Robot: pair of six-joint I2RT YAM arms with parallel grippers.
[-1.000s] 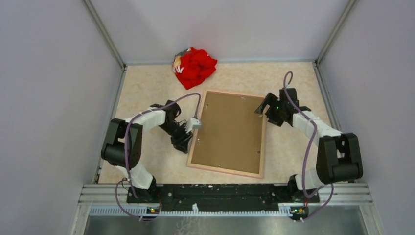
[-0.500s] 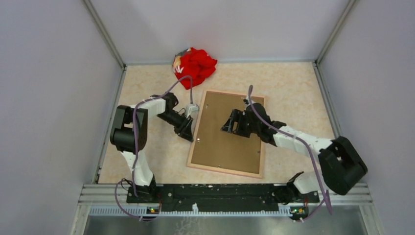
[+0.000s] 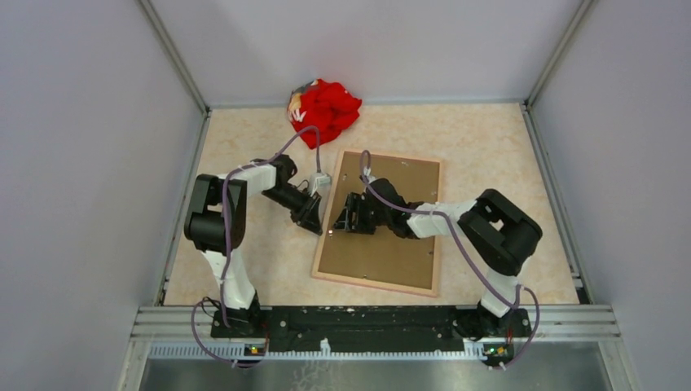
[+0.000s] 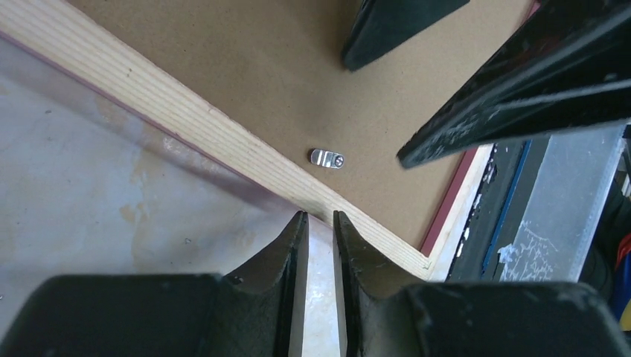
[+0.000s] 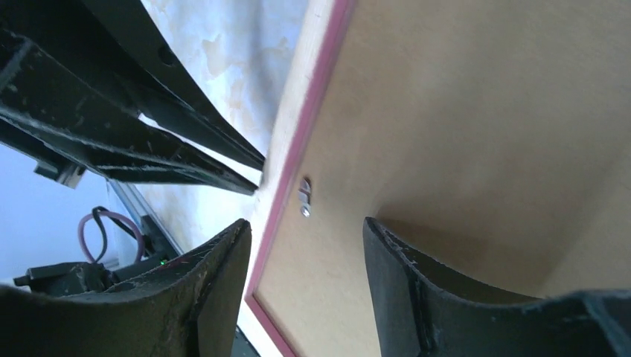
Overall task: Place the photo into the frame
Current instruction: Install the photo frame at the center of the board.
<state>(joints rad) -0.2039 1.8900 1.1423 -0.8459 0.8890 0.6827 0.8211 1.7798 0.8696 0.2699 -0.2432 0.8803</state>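
Beige marbled bench (image 3: 489, 147), grey walls (image 3: 81, 163). The frame (image 3: 383, 224) lies back-up mid-bench. My left end effector (image 4: 318, 216), narrowly parted and empty, sits at its left edge; my right end effector (image 5: 305, 223) hovers released above the backing (image 3: 391, 244).

No legible text — anywhere

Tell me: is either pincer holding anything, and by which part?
Nothing is held: left pincer, barely open, at the frame edge; right pincer open above it.
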